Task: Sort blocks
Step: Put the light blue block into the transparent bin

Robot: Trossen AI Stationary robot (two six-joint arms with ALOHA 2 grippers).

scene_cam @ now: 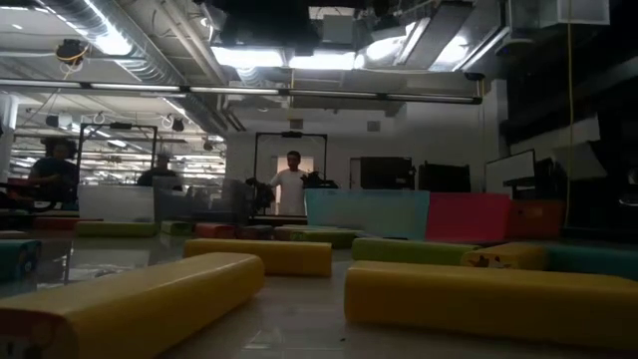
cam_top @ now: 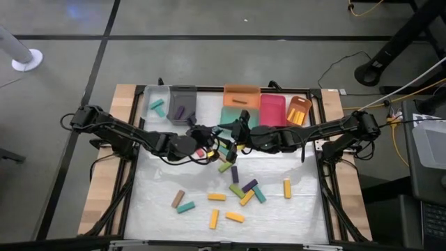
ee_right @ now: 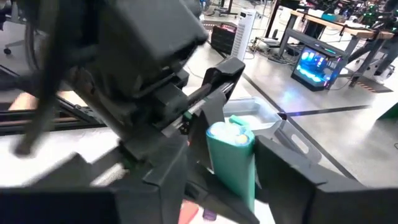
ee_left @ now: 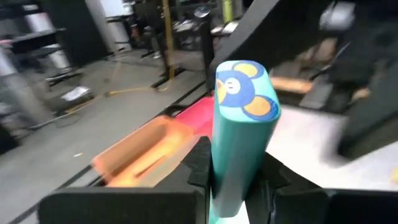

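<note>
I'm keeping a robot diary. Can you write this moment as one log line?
left gripper: shut on teal block | right gripper: open around same block | stage: handover mid-table

Grey floor (cam_top: 209, 42), ceiling lights (scene_cam: 254, 55), person (scene_cam: 291, 184) standing far back.

Row of bins (cam_top: 241, 104) along table's (cam_top: 125, 97) far edge. Loose blocks (cam_top: 237, 189) scattered on near half of table, mostly centre. Both arms meet mid-table, between bins and scatter. At least three blocks seemingly inside bins (cam_top: 157, 106) at far left.
</note>
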